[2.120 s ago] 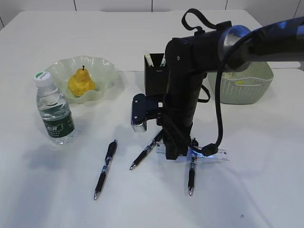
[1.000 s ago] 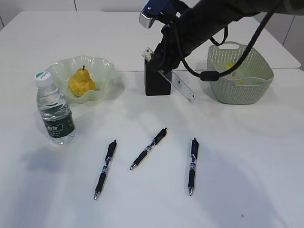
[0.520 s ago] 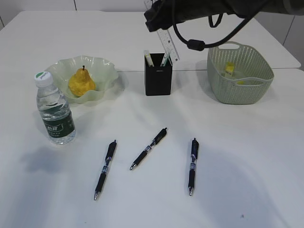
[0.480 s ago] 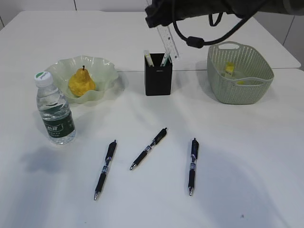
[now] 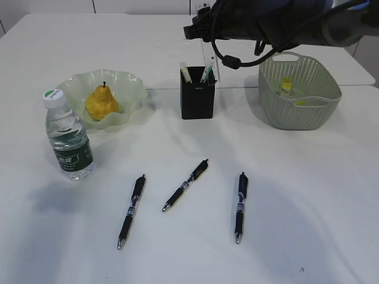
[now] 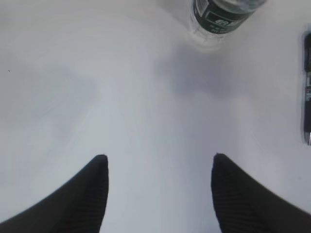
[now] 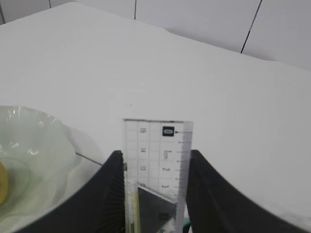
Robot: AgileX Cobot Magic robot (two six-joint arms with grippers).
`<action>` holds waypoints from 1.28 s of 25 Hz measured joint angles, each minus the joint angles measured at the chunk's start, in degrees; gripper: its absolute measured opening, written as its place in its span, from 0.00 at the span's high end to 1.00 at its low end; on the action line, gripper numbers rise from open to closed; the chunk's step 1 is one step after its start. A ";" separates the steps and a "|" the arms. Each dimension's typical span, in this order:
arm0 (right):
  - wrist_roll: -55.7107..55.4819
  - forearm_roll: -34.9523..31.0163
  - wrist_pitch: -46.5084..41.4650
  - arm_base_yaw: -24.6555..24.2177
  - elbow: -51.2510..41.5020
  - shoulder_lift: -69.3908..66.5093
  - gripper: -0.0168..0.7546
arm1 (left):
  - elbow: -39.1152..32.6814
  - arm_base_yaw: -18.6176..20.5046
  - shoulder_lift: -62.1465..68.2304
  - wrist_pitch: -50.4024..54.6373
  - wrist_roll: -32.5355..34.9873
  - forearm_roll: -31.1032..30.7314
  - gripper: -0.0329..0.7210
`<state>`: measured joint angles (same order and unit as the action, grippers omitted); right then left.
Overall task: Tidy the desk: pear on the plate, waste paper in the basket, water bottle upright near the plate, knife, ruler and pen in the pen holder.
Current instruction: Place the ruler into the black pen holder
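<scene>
My right gripper point(image 5: 204, 32) point(image 7: 155, 154) is shut on the clear ruler point(image 5: 212, 66) point(image 7: 156, 155). The ruler hangs upright with its lower end at the right rim of the black pen holder point(image 5: 197, 97) point(image 7: 156, 208), not yet inside. A white item point(image 5: 185, 72) and a green-tipped one stand in the holder; I cannot tell if either is the knife. Three pens point(image 5: 131, 210) point(image 5: 185, 184) point(image 5: 239, 206) lie on the desk point(image 5: 308, 195). The pear point(image 5: 102, 102) sits on the plate point(image 5: 129, 89) point(image 7: 34, 145). The water bottle point(image 5: 67, 136) point(image 6: 221, 12) stands upright beside it. My left gripper point(image 6: 158, 158) is open over bare desk.
The green basket point(image 5: 299, 100) stands at the back right with yellow scraps point(image 5: 286, 86) inside. One pen point(image 6: 307, 87) shows at the right edge of the left wrist view. The right arm reaches in from the upper right above the basket.
The right gripper lifted the ruler off the desk, swung it above the pen holder and turned it upright. Its lower end has not yet gone down into the holder.
</scene>
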<state>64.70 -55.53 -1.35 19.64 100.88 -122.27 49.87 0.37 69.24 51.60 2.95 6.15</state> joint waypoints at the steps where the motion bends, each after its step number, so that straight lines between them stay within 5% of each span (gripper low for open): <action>1: 0.00 -0.66 0.27 0.00 0.13 -0.44 0.61 | 0.00 0.00 0.00 -0.15 0.00 0.14 0.34; 16: 0.00 -6.56 0.46 0.00 14.07 -8.67 0.61 | 0.00 0.00 0.00 -0.30 0.00 0.13 0.34; 32: -0.11 -12.29 0.36 0.00 14.90 -14.82 0.61 | 0.00 0.00 0.00 -0.10 0.00 0.13 0.34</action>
<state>64.58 -67.83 -0.99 19.64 115.79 -137.08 49.87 0.37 69.24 51.50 2.95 6.28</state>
